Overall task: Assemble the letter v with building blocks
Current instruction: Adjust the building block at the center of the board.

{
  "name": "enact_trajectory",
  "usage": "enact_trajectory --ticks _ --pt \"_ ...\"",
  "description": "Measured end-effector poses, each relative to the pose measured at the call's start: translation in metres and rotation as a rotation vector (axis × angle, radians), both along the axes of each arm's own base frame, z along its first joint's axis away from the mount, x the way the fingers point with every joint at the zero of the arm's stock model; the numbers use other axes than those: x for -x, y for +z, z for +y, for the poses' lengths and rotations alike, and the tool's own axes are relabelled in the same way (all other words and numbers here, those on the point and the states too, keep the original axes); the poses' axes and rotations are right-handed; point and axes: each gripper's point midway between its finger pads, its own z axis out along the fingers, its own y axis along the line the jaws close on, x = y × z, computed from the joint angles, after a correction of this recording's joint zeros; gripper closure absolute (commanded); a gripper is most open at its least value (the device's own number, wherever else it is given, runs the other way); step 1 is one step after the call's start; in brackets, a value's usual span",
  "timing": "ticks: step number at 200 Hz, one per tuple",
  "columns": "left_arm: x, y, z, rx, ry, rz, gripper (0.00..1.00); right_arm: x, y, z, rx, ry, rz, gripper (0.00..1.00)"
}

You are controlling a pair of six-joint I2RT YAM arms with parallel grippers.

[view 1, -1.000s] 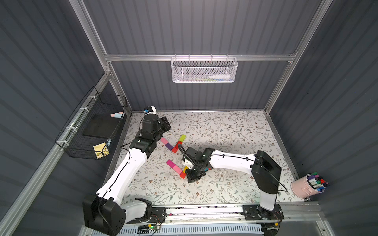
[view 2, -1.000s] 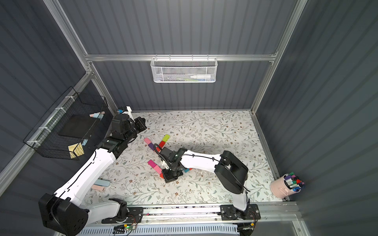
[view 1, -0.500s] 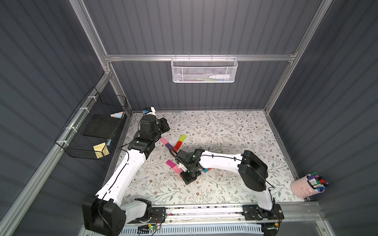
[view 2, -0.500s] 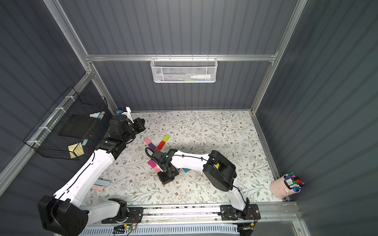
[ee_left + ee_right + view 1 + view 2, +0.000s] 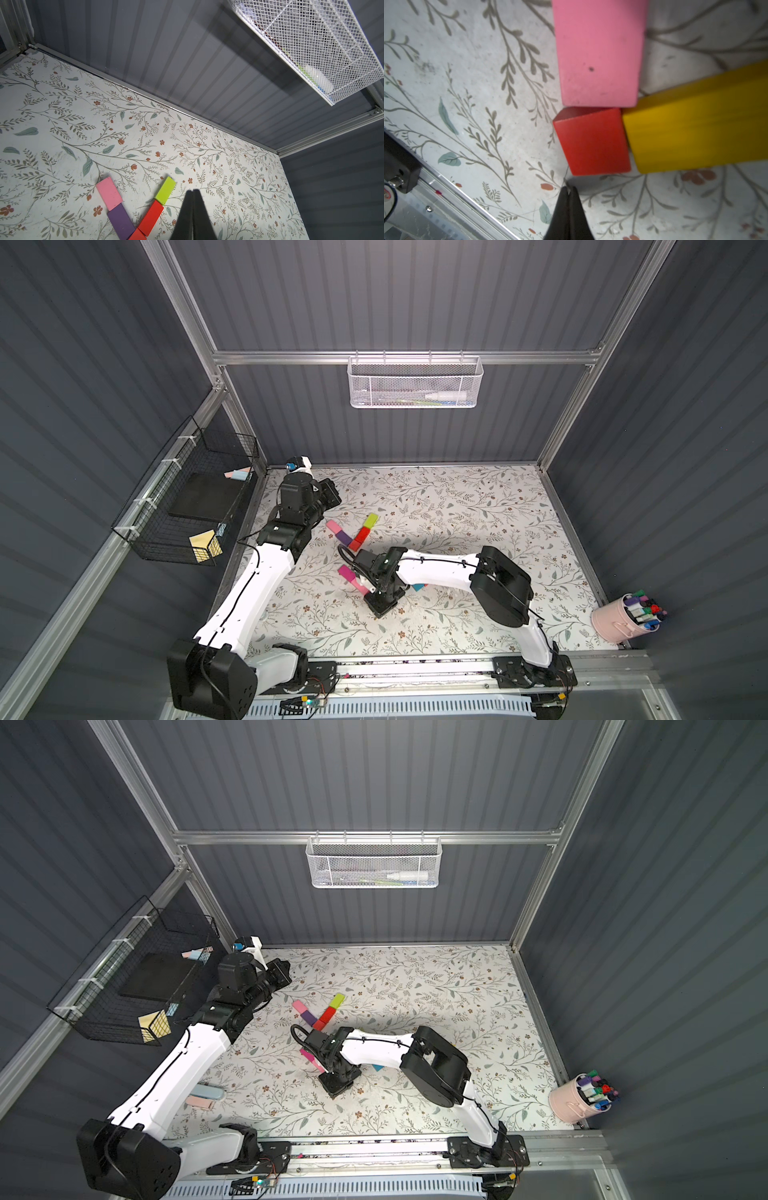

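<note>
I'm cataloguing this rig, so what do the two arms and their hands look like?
Both the left arm and right arm have white links, black joint housings and thin black cables alongside. The left hand and right hand are black, tapering wedges.

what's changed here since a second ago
The right arm swung toward the robot's left, and the right gripper slid slightly toward the front rail, beside the nearer pink block. Nothing was grasped or released; its jaws are shut. The left gripper and the V of blocks stayed put.
</note>
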Motion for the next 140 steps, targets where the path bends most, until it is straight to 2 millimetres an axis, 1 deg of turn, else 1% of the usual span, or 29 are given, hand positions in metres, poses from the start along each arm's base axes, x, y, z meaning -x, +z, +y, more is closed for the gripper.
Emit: enact_trajectory --ticks 51,112,140 --pt "-0.0005 -0.006 0.002 0.0 -0.001 0.007 0.94 -0.001 -0.0007 0.0024 -0.002 0.012 -0.002 1.0" --pt "-0.0012 -0.0061 0.0047 -0.005 -0.002 0.003 0.94 -0.0061 -0.0004 0.0074 0.001 0.01 -0.019 1.0" --pt "-0.0013 -0.0097 0.0062 -0.004 -0.002 0.009 0.93 -0.0066 -0.0006 0.0069 0.003 0.009 -0.021 1.0"
